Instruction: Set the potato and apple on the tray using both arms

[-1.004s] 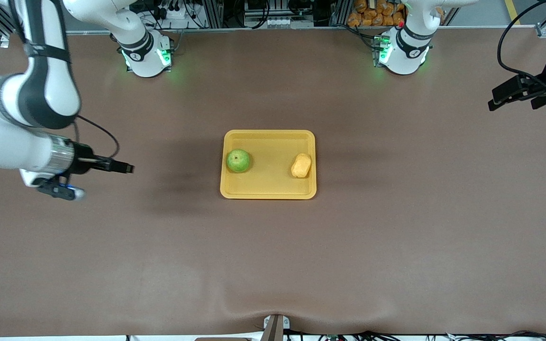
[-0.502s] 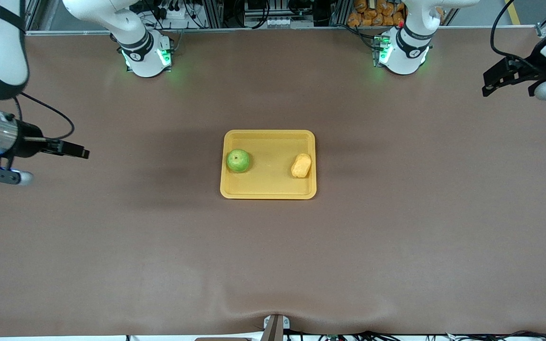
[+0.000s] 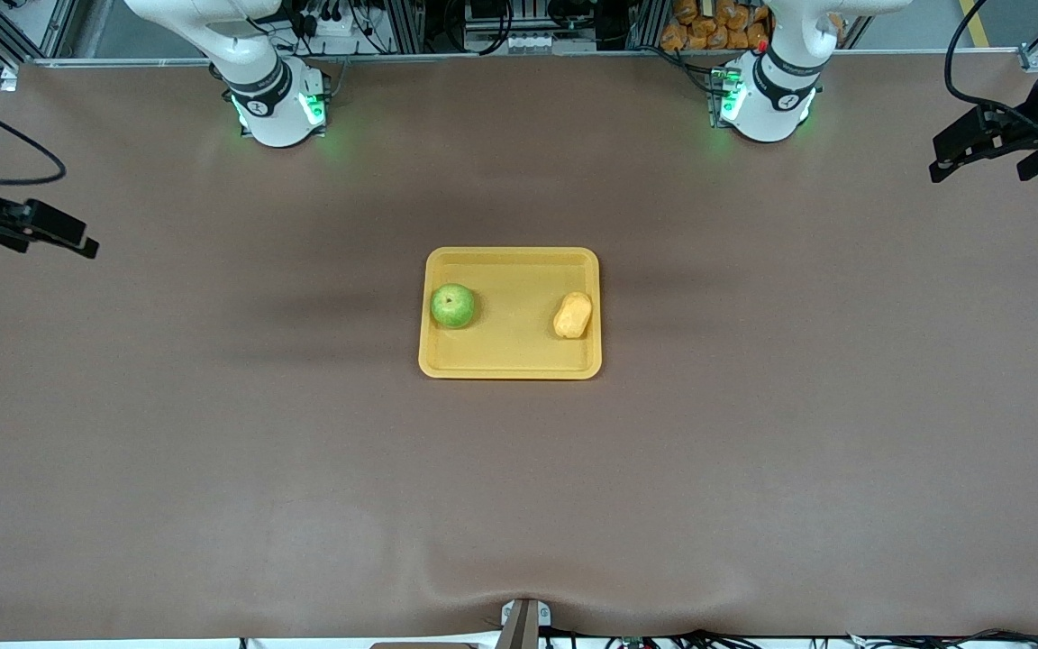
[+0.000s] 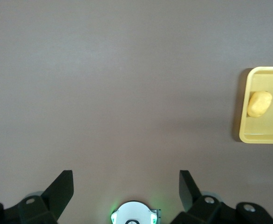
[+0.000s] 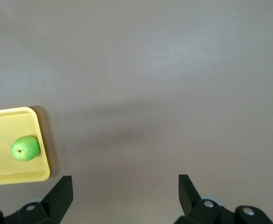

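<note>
The yellow tray lies at the middle of the table. The green apple sits in it at the right arm's end, the yellow-tan potato at the left arm's end. My left gripper is open and empty, high over the table's edge at the left arm's end. My right gripper is open and empty, high over the table's edge at the right arm's end. The left wrist view shows the potato in the tray; the right wrist view shows the apple in the tray.
The brown table mat spreads all around the tray. The two arm bases stand at the table's edge farthest from the front camera, with a rack of cables and orange packets past them.
My right gripper has drawn away from the tray toward its end of the table and risen. My left gripper has shifted slightly at its end. Apple and potato have not moved.
</note>
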Tool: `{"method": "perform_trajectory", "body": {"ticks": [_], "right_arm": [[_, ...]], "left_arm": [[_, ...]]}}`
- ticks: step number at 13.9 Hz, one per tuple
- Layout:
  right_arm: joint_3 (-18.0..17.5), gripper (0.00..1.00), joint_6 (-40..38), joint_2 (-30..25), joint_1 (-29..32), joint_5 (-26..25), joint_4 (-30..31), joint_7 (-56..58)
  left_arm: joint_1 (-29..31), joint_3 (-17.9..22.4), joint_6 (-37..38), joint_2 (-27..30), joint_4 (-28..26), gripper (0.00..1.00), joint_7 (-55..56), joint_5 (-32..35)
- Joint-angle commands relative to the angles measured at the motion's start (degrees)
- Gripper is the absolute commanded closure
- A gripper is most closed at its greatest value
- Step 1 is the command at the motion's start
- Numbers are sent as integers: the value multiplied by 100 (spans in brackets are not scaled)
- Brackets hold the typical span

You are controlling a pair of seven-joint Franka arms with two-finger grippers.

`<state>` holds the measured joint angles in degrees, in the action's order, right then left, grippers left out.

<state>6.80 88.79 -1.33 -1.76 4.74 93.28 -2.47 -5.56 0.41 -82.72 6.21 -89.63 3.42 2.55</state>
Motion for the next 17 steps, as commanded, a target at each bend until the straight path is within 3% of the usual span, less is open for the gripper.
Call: {"method": "perform_trajectory", "body": {"ticks": [1, 3, 4, 9, 13, 17], "right_arm": [[-318, 0, -90, -226, 378, -122, 111, 185], [-740, 0, -292, -262, 711, -149, 103, 115], [-759, 0, -310, -271, 721, -201, 102, 115], [-724, 0, -398, -332, 651, -307, 102, 1], [-706, 0, -398, -332, 564, -447, 76, 1], [-513, 0, -389, -333, 317, -553, 59, 10]], "left_arm": [[46, 73, 28, -50, 86, 0, -95, -158], [99, 73, 37, -68, 95, 0, -69, -176], [134, 73, 37, -68, 95, 0, -69, -298], [161, 126, 151, -85, 95, 0, -8, -413], [134, 73, 160, -85, 95, 0, -34, -79], [135, 73, 160, -85, 104, 0, -34, -114]]}}
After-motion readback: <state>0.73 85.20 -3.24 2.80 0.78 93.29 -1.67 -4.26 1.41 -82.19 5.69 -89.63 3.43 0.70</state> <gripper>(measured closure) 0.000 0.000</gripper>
